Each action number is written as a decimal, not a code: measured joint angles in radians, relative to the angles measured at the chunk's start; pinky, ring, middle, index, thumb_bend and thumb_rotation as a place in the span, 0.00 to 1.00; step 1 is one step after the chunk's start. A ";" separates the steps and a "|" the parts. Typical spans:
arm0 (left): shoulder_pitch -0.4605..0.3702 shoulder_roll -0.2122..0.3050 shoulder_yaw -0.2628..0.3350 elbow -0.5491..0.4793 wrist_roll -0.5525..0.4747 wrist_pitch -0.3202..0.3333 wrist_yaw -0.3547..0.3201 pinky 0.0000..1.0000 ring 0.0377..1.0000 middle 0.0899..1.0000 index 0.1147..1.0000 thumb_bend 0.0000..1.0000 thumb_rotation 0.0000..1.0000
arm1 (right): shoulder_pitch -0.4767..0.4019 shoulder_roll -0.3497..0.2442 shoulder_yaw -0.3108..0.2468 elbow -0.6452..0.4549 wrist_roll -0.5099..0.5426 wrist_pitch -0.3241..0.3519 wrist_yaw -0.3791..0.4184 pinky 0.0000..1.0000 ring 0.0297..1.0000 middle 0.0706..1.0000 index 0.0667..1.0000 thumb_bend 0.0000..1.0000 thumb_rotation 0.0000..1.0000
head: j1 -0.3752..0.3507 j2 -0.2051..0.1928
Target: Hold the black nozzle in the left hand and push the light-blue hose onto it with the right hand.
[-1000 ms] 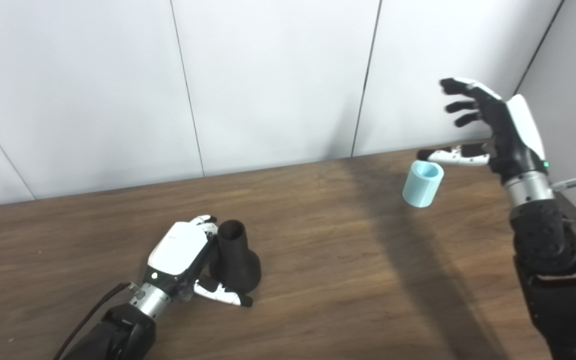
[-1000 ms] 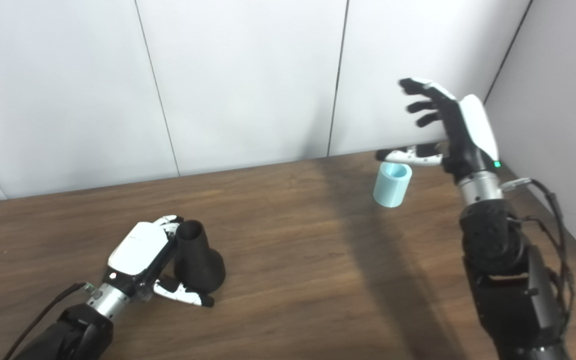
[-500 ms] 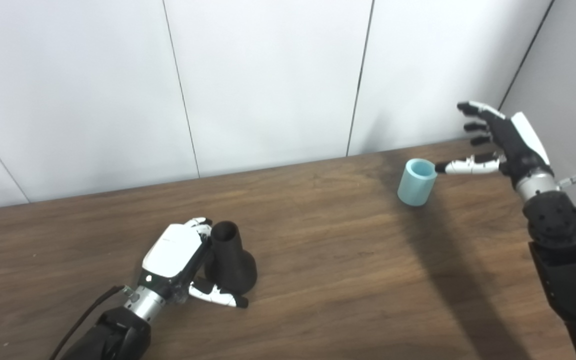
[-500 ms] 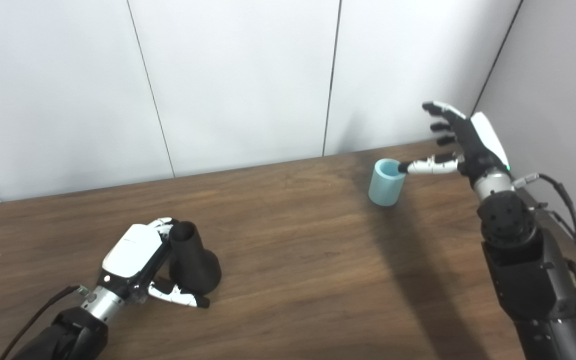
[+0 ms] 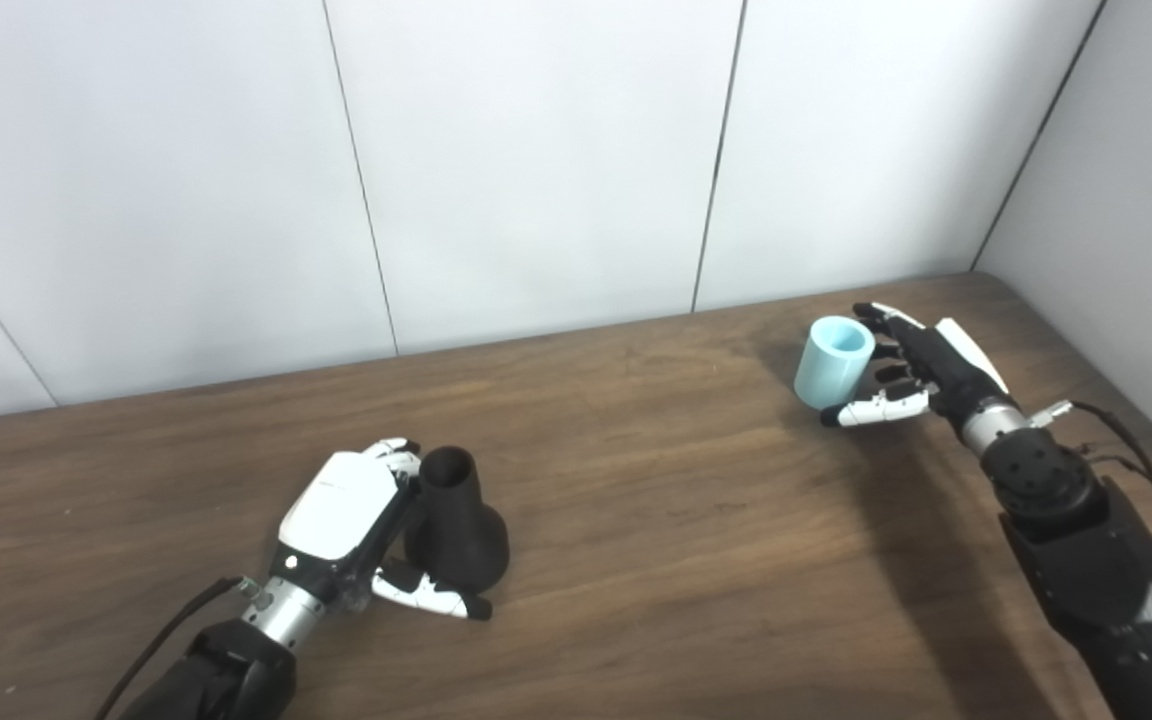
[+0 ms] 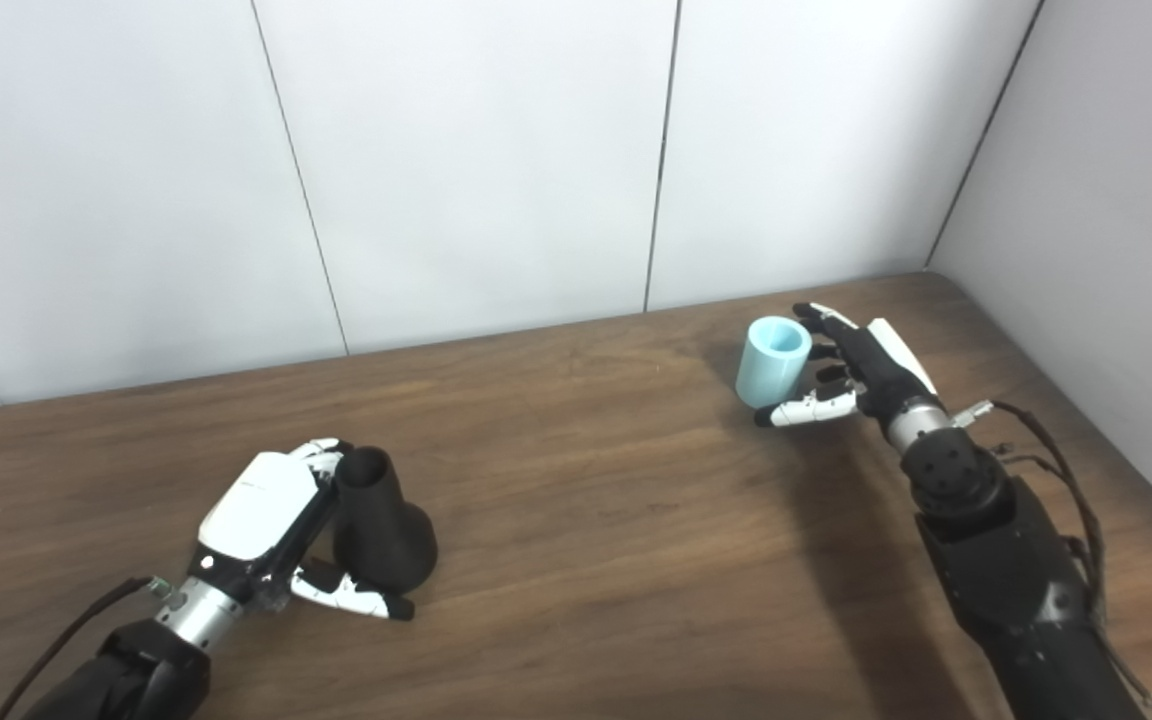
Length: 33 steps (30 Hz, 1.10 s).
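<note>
The black nozzle (image 5: 454,520) stands upright on its flared base at the front left of the wooden table (image 5: 656,520). My left hand (image 5: 351,505) is cupped against its left side: the fingers reach behind the neck and the straight thumb lies in front of the base, not clamped. At the back right the light-blue hose (image 5: 833,362), a short tube, stands with its mouth up. My right hand (image 5: 911,378) sits low just right of it, open. Its fingers spread behind the tube and its thumb points along the tube's foot.
White wall panels (image 5: 536,160) close the table's far edge, and a grey side wall (image 5: 1126,200) stands close behind my right arm. A cable (image 5: 1136,470) hangs off the right forearm. Bare wood (image 5: 656,470) lies between the two objects.
My right hand has dropped from high above the table to table level and come in beside the hose, staying open. The left hand and nozzle have not moved; the camera shifted slightly.
</note>
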 measured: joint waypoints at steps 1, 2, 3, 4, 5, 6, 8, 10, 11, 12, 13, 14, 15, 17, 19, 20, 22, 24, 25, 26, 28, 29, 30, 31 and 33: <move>0.002 0.002 0.001 -0.004 0.000 0.000 0.000 0.80 0.60 0.44 0.41 0.53 0.00 | -0.003 0.000 0.001 0.010 0.003 -0.006 -0.001 0.78 0.85 0.88 0.91 0.81 0.14 | 0.000 0.000; 0.004 0.004 0.001 -0.008 0.000 0.000 0.000 0.80 0.60 0.44 0.41 0.53 0.00 | -0.006 0.000 0.001 0.014 0.006 -0.009 -0.002 0.77 0.84 0.88 0.91 0.82 0.14 | 0.000 0.003; 0.006 0.005 0.002 -0.010 0.000 0.000 0.000 0.80 0.60 0.44 0.41 0.53 0.00 | -0.009 0.000 0.002 0.018 0.009 -0.010 -0.002 0.76 0.84 0.89 0.91 0.82 0.14 | 0.000 0.003; 0.007 0.005 0.002 -0.011 0.000 0.000 0.000 0.80 0.60 0.44 0.41 0.53 0.00 | -0.012 0.000 0.002 0.023 0.012 -0.012 -0.002 0.75 0.84 0.88 0.91 0.82 0.14 | 0.002 0.005; 0.007 0.006 0.002 -0.012 0.000 0.001 0.000 0.80 0.60 0.44 0.41 0.53 0.00 | -0.016 0.000 0.003 0.030 0.015 -0.013 -0.002 0.74 0.83 0.88 0.90 0.83 0.14 | 0.005 0.006; 0.008 0.006 0.003 -0.012 0.000 0.001 0.000 0.80 0.60 0.44 0.41 0.53 0.00 | -0.021 0.000 0.005 0.037 0.018 -0.014 -0.003 0.74 0.83 0.88 0.90 0.83 0.14 | 0.005 0.006; 0.008 0.007 0.003 -0.014 0.000 0.003 0.000 0.80 0.60 0.44 0.41 0.53 0.00 | -0.027 0.000 0.012 0.046 0.017 -0.014 -0.009 0.71 0.80 0.86 0.89 0.83 0.13 | 0.009 0.008; 0.009 0.008 0.003 -0.017 0.000 0.005 -0.001 0.80 0.60 0.44 0.41 0.53 0.00 | -0.030 0.002 0.022 0.048 0.012 -0.014 -0.027 0.69 0.79 0.86 0.88 0.82 0.12 | 0.015 0.012; 0.010 0.008 0.003 -0.018 0.000 0.006 -0.001 0.80 0.60 0.44 0.41 0.53 0.00 | -0.031 0.004 0.025 0.048 0.008 -0.014 -0.032 0.68 0.78 0.85 0.87 0.81 0.10 | 0.018 0.015; 0.010 0.008 0.003 -0.019 0.000 0.006 -0.001 0.80 0.60 0.44 0.41 0.53 0.00 | -0.033 0.004 0.029 0.048 0.006 -0.014 -0.036 0.68 0.78 0.85 0.86 0.80 0.08 | 0.018 0.015; 0.010 0.008 0.003 -0.019 0.000 0.006 -0.001 0.80 0.60 0.44 0.41 0.53 0.00 | -0.035 0.005 0.033 0.048 0.005 -0.015 -0.038 0.69 0.77 0.83 0.85 0.80 0.07 | 0.021 0.017; 0.010 0.008 0.002 -0.018 0.000 0.006 -0.001 0.80 0.60 0.44 0.41 0.53 0.00 | -0.035 0.005 0.037 0.048 0.005 -0.020 -0.039 0.70 0.77 0.82 0.84 0.79 0.06 | 0.021 0.017; 0.011 0.008 0.002 -0.017 0.000 0.005 -0.001 0.80 0.60 0.44 0.42 0.53 0.00 | -0.035 0.007 0.043 0.049 0.005 -0.031 -0.040 0.71 0.76 0.80 0.82 0.79 0.05 | 0.021 0.017; 0.010 0.008 0.002 -0.015 0.000 0.003 -0.001 0.80 0.60 0.44 0.41 0.53 0.00 | -0.035 0.015 0.054 0.051 0.003 -0.050 -0.047 0.69 0.73 0.75 0.77 0.79 0.07 | 0.021 0.017; 0.010 0.008 0.002 -0.013 0.000 0.003 -0.001 0.81 0.60 0.45 0.41 0.53 0.00 | -0.037 0.029 0.064 0.059 -0.004 -0.077 -0.065 0.65 0.69 0.69 0.73 0.79 0.10 | 0.021 0.017; 0.010 0.008 0.002 -0.013 0.000 0.003 -0.001 0.81 0.60 0.45 0.41 0.53 0.00 | -0.039 0.032 0.068 0.067 -0.008 -0.093 -0.073 0.61 0.66 0.67 0.72 0.79 0.11 | 0.032 0.024; 0.010 0.008 0.002 -0.013 0.000 0.003 -0.001 0.81 0.60 0.45 0.41 0.53 0.00 | -0.051 0.035 0.070 0.094 -0.011 -0.122 -0.086 0.54 0.59 0.61 0.68 0.78 0.08 | 0.035 0.028; 0.010 0.008 0.002 -0.013 0.000 0.002 -0.001 0.82 0.60 0.45 0.41 0.53 0.00 | -0.062 0.036 0.073 0.118 -0.011 -0.147 -0.091 0.50 0.54 0.56 0.64 0.77 0.06 | 0.035 0.031; 0.010 0.008 0.002 -0.014 0.000 0.002 -0.001 0.82 0.61 0.45 0.41 0.53 0.00 | -0.064 0.037 0.073 0.120 -0.009 -0.152 -0.092 0.48 0.52 0.54 0.62 0.76 0.06 | 0.035 0.031; 0.010 0.008 0.003 -0.014 0.000 0.003 -0.001 0.82 0.61 0.45 0.41 0.53 0.00 | -0.064 0.041 0.074 0.120 -0.006 -0.153 -0.091 0.48 0.51 0.53 0.60 0.76 0.06 | 0.038 0.035; 0.010 0.008 0.003 -0.014 0.000 0.003 -0.001 0.82 0.61 0.44 0.41 0.53 0.00 | -0.064 0.046 0.075 0.115 -0.001 -0.149 -0.091 0.48 0.51 0.52 0.51 0.61 0.10 | 0.038 0.035; 0.010 0.008 0.003 -0.015 0.000 0.003 -0.001 0.82 0.61 0.44 0.41 0.53 0.00 | -0.064 0.046 0.078 0.109 -0.001 -0.144 -0.088 0.48 0.51 0.51 0.48 0.57 0.12 | 0.038 0.035; 0.010 0.008 0.004 -0.015 0.000 0.003 -0.001 0.82 0.60 0.44 0.41 0.53 0.00 | -0.063 0.046 0.083 0.103 -0.002 -0.142 -0.084 0.48 0.51 0.50 0.47 0.54 0.12 | 0.044 0.041; 0.011 0.009 0.004 -0.015 0.000 0.003 -0.001 0.82 0.60 0.44 0.42 0.53 0.00 | -0.062 0.046 0.089 0.100 -0.004 -0.143 -0.080 0.47 0.49 0.46 0.46 0.53 0.05 | 0.044 0.041; 0.011 0.009 0.004 -0.015 0.000 0.003 -0.001 0.82 0.60 0.44 0.41 0.53 0.00 | -0.062 0.044 0.100 0.096 -0.013 -0.147 -0.077 0.43 0.44 0.42 0.46 0.53 0.01 | 0.044 0.044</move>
